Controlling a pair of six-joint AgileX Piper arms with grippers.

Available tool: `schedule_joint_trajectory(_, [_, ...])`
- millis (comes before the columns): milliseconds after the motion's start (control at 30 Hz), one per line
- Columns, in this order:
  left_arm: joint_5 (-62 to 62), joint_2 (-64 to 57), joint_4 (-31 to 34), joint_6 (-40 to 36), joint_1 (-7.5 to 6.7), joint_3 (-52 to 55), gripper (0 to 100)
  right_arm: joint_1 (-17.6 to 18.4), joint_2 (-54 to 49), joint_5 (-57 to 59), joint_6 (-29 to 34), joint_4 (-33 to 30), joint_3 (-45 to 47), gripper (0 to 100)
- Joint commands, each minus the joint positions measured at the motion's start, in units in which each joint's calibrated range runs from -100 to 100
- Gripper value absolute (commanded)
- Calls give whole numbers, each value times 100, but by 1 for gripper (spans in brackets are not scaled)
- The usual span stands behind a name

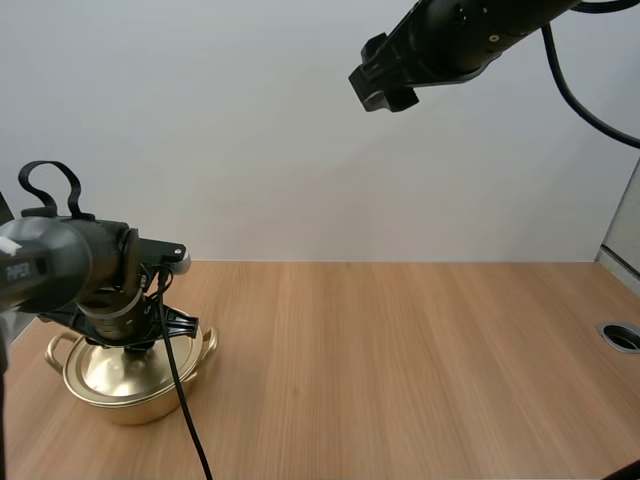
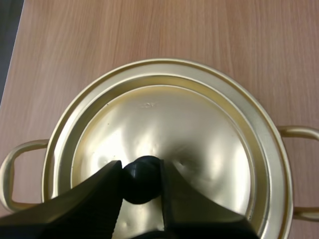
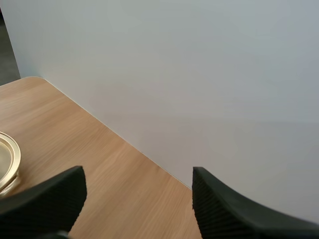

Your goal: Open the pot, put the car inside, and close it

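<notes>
- Gold-coloured metal is what my left wrist view looks down on: the pot (image 1: 120, 405) stands upright on the wooden worktop (image 1: 420, 360), toward its left and near edge in the high view.
- The lid (image 2: 174, 129) sits flat on the pot, seated inside the rim, so the pot is closed.
- The lid is domed and shiny, with a round black knob (image 2: 141, 181) at its middle.
- Two looped handles stick out from the pot's sides, one (image 2: 20, 159) on each side of the lid.
- My left claw (image 2: 140, 169) is right over the lid, pointing down at it.
- Its two black fingers (image 2: 99, 194) stand narrow, one on each side of the knob, and their ribbed inner faces touch it, so I am pinching the knob between them.
- In the high view my left arm leans over the pot and hides the knob.
- My right claw (image 1: 383, 92) hangs high above the worktop, up against the pale wall behind it and well apart from the pot.
- Its fingers (image 3: 45, 199) stand wide apart with nothing between them.
- Between those fingers I see wood grain and the worktop's far edge where it meets the wall.
- A sliver of the pot's golden rim shows beside one of my right fingers.
</notes>
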Motion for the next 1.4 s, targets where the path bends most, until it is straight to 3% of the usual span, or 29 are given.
schedule_joint_trajectory(0, [60, 81, -8, 0, -4, 7, 0, -4, -2, 5, -1, -1, 2, 100])
schedule_joint_trajectory(167, [-149, 113, 24, -163, 4, 7, 0, -4, -2, 5, -1, -1, 2, 100])
schedule_joint_trajectory(300, [-274, 113, 153, -163, 4, -6, 17, -4, -2, 5, -1, -1, 2, 100])
schedule_joint_trajectory(433, [-597, 100, 687, -163, 4, -17, 49, -4, -2, 5, -1, 43, 2, 100])
schedule_joint_trajectory(567, [-652, 92, 1182, -163, 4, -17, 93, -4, -2, 5, -12, 152, 2, 100])
schedule_joint_trajectory(600, [-652, 92, 1236, -163, 4, -17, 100, -4, -2, 5, -19, 184, 2, 100])
schedule_joint_trajectory(933, [-726, 92, 1394, -390, 4, -68, 100, -4, -2, 5, -31, 240, 2, 100])
schedule_joint_trajectory(1133, [25, -116, 1446, -495, 4, -792, 99, -4, -2, 5, -31, 252, 2, 100])
schedule_joint_trajectory(1200, [138, -308, 1446, -495, 4, -1122, 83, -4, -2, 5, -31, 252, 2, 100])
schedule_joint_trajectory(1267, [173, -593, 1446, -565, 4, -1410, 52, -4, -2, 5, -31, 252, 2, 100])
schedule_joint_trajectory(1333, [173, -928, 1458, -867, 4, -1682, 4, -4, -2, 5, -31, 252, 2, 100])
schedule_joint_trajectory(1367, [71, -1059, 1458, -979, 4, -1768, 0, -4, -2, 5, -31, 252, 2, 100])
